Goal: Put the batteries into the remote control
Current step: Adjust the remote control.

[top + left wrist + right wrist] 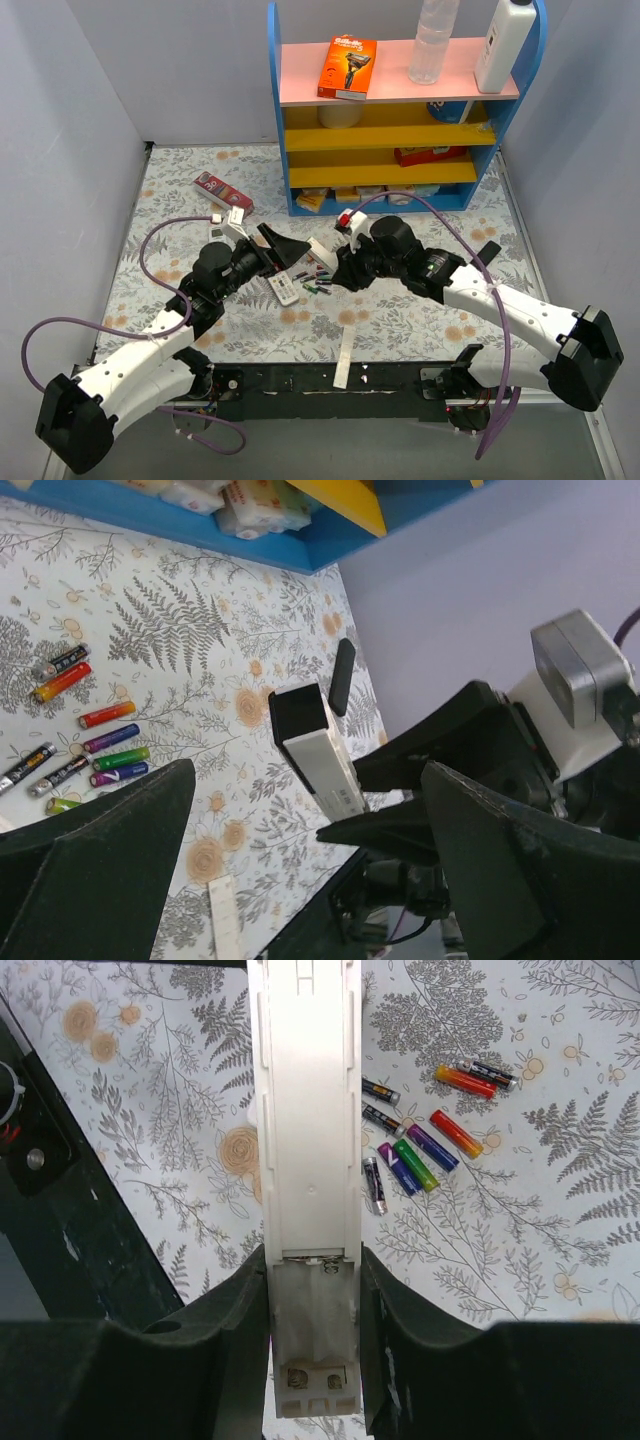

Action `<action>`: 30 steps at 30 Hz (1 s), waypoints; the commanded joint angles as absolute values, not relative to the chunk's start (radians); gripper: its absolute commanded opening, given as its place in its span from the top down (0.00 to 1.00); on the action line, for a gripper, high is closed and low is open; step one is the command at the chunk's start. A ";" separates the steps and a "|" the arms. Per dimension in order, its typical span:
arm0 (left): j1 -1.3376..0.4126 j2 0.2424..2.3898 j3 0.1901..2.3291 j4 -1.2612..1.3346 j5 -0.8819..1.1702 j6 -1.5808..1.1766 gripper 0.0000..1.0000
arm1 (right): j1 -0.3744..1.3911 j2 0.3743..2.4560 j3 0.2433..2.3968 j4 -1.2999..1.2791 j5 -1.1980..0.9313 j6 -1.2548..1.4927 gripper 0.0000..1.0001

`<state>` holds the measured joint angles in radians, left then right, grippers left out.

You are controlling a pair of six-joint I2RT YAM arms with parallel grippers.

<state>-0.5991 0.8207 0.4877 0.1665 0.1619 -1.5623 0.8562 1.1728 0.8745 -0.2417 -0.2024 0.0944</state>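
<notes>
Floral table (400, 322); batteries (415, 1163), blue shelf (276, 100), red box (222, 191)

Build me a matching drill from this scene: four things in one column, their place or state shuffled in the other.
Things:
1. white remote
2. batteries
3. orange razor box
4. left gripper

Place or state:
A. open, holding nothing
B. lying loose on the table
C. clamped in the right gripper
D. on the pink top shelf

Pairs: 1-C, 2-B, 3-D, 4-A

White remote control (305, 1160), battery bay open, held aloft; colourful batteries (415, 1165) lie clustered flat.
</notes>
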 commanded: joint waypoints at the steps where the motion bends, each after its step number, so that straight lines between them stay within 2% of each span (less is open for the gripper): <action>1: -0.600 0.853 0.483 0.256 0.064 -1.762 0.02 | 0.919 1.209 0.907 -0.133 -0.085 0.227 0.99; 10: -0.627 0.953 0.483 0.279 0.048 -1.827 0.02 | 1.005 1.255 0.933 -0.091 0.051 0.327 0.99; 15: -0.649 0.957 0.440 0.278 0.022 -1.877 0.09 | 1.019 1.266 0.939 -0.058 0.060 0.350 0.99; 19: -0.669 0.971 0.434 0.293 0.021 -1.894 0.21 | 1.031 1.275 0.946 -0.052 0.066 0.353 0.99; 25: -0.692 1.015 0.454 0.319 0.021 -1.873 0.28 | 1.046 1.295 0.957 -0.052 0.074 0.359 0.99; 29: -0.693 1.022 0.454 0.330 0.020 -1.867 0.44 | 1.052 1.296 0.956 -0.052 0.080 0.364 0.99; 30: -0.693 1.020 0.454 0.330 0.018 -1.865 0.53 | 1.054 1.295 0.950 -0.052 0.084 0.368 0.99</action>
<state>-0.6895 1.0260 0.4381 0.2989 0.0402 -1.8778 1.0443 1.3010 0.9077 -0.1078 0.0570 0.3466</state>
